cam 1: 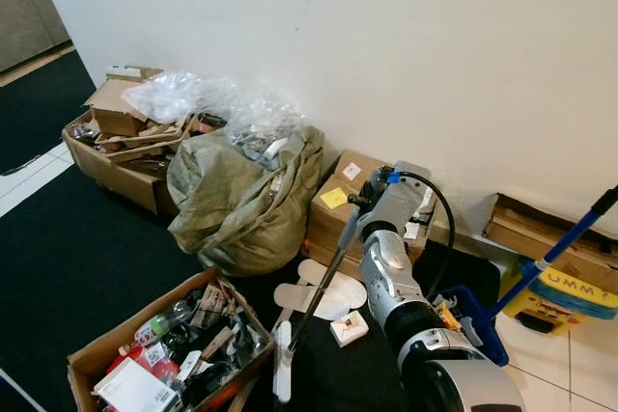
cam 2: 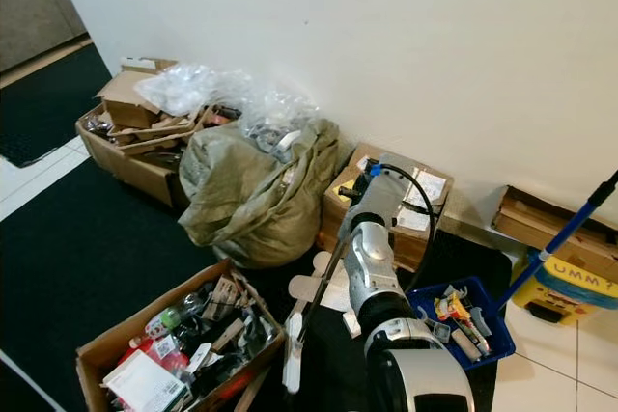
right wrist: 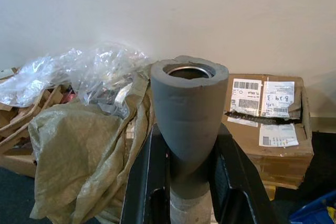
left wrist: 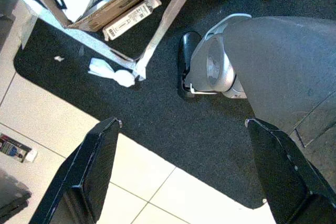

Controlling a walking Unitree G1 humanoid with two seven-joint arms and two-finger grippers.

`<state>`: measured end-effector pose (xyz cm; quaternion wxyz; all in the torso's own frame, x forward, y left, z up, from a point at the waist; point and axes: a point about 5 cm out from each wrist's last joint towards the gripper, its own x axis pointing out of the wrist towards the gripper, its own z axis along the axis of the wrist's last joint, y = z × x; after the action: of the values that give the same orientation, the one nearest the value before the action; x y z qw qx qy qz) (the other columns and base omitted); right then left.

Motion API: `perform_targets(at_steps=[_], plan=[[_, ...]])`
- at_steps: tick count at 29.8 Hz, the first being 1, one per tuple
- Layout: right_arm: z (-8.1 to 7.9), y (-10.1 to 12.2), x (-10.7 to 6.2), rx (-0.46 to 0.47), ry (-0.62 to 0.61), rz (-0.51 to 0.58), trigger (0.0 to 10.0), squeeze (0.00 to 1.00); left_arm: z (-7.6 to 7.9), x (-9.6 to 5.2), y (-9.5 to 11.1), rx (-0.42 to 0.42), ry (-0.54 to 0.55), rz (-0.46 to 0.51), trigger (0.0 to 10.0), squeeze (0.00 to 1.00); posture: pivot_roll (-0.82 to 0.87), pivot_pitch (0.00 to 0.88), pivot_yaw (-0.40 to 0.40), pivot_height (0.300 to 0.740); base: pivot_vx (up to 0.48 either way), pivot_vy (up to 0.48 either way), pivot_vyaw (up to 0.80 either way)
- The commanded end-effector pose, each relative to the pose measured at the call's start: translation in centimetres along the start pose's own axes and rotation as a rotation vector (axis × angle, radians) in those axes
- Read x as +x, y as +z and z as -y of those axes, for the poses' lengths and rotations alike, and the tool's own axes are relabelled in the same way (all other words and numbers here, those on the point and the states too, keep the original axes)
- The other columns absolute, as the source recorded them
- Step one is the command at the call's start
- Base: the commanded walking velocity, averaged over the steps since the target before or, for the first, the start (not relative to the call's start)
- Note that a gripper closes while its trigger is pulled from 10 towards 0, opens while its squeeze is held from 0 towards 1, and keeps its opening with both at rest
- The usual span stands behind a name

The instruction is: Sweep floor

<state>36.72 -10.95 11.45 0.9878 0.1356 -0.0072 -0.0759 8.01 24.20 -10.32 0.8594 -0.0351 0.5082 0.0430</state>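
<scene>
Right gripper pinches the broom handle, head on black mat by the cardboard box. Left gripper spread, idle. Paper scraps remain; sweeping is under way.

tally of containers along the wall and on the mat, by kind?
Open cardboard boxes of clutter: 2
Sealed cardboard boxes with labels: 1
Flat cardboard boxes by the wall: 1
Sacks: 1
Blue dustpans: 1
Yellow buckets: 1
Total: 7
</scene>
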Motion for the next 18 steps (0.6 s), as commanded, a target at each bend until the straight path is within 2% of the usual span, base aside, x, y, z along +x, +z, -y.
perform_targets(at_steps=[1,8,11,12,14,15,16,18], plan=[[-0.6,1.7,0.5,-0.007,0.02,0.09,10.0,0.0,-0.4,-0.2,-0.4,-0.006,0.012,-0.017,10.0,0.0,0.02,0.142,-0.004,0.74,0.0,0.0,0.0],[-0.9,3.5,1.3,-0.08,0.053,0.17,10.0,0.0,-0.4,-0.2,-0.5,-0.005,0.011,-0.015,10.0,0.0,0.01,0.146,-0.002,0.74,0.0,0.0,0.0],[-0.6,4.3,1.7,-0.19,0.056,0.208,10.0,0.0,-0.5,-0.3,-0.6,-0.004,0.011,-0.016,10.0,0.0,0.02,0.154,-0.002,0.74,0.0,0.0,0.0],[-0.2,4.1,1.8,-0.246,0.042,0.194,10.0,0.0,-0.6,-0.3,-0.7,-0.004,0.011,-0.018,10.0,0.0,0.02,0.165,-0.003,0.74,0.0,0.0,0.0],[1.6,3.1,1.8,-0.371,-0.029,0.137,10.0,0.0,-0.7,-0.5,-1.0,0.002,0.008,-0.026,10.0,0.0,0.02,0.184,0.003,0.74,0.0,0.0,0.0],[2.2,2.9,1.8,-0.377,-0.059,0.121,10.0,0.0,-0.8,-0.5,-1.1,0.004,0.007,-0.028,10.0,0.0,0.03,0.188,0.004,0.74,0.0,0.0,0.0],[2.2,2.9,1.8,-0.377,-0.059,0.121,10.0,0.0,-0.8,-0.5,-1.1,0.004,0.007,-0.028,10.0,0.0,0.03,0.188,0.004,0.74,0.0,0.0,0.0],[3.5,2.6,1.7,-0.384,-0.116,0.099,10.0,0.0,-0.8,-0.6,-1.2,0.007,0.007,-0.031,10.0,0.0,0.03,0.195,0.006,0.74,0.0,0.0,0.0]])
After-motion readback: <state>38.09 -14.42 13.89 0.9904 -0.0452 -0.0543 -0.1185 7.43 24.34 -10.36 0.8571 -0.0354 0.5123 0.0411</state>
